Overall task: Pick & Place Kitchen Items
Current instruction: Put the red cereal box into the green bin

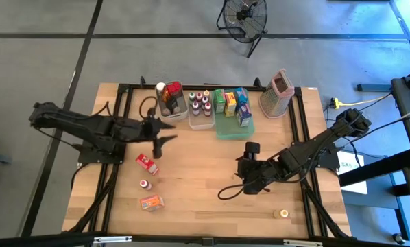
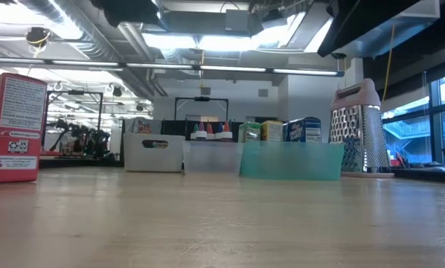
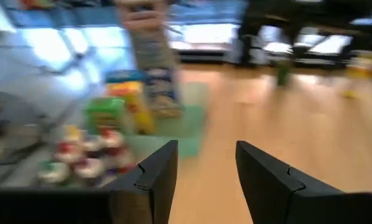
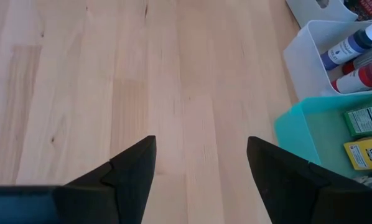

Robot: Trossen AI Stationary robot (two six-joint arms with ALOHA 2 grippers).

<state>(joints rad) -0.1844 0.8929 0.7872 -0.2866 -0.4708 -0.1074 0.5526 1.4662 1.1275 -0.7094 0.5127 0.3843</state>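
Overhead, a fan (image 1: pixel 245 15) stands beyond the wooden table (image 1: pixel 205 185).

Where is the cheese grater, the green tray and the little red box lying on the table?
box grater (image 1: pixel 278 93), high view, its metal face.
green tray (image 1: pixel 230 130), high view, its bare front floor.
red box (image 1: pixel 147 163), high view, its top side.

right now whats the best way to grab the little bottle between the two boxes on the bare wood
Grip the small bottle across its body, coming straight down from above. It seems to stand upright, cap up, apart from the red box and the orange box, so fingers should fit either side.
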